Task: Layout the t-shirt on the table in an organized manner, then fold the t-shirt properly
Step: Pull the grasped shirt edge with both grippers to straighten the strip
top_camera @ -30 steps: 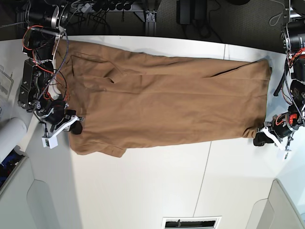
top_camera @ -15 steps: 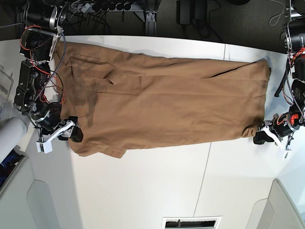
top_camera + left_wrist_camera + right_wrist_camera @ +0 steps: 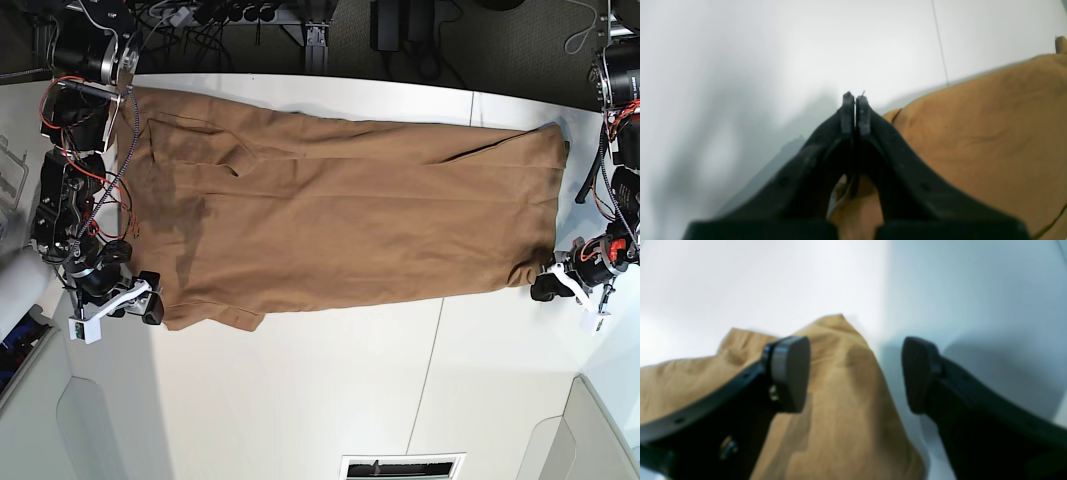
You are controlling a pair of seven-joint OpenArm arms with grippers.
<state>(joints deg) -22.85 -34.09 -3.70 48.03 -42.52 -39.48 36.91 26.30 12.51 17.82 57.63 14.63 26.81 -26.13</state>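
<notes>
The right gripper point(image 3: 140, 303) stands with jaws apart just off the shirt's point(image 3: 350, 215) left corner, holding nothing. The shirt lies spread flat along the far side of the table point(image 3: 330, 390); it looks light, limp and creasable, best pinched at corners or hems. At the shirt's right corner, the left gripper point(image 3: 552, 285) is closed on the fabric's edge, holding it.

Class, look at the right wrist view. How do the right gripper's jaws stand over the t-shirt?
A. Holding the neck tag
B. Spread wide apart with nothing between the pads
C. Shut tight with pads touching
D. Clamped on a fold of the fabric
B: the right gripper has its pads wide apart, with the tan t-shirt lying below them, ungripped.
</notes>
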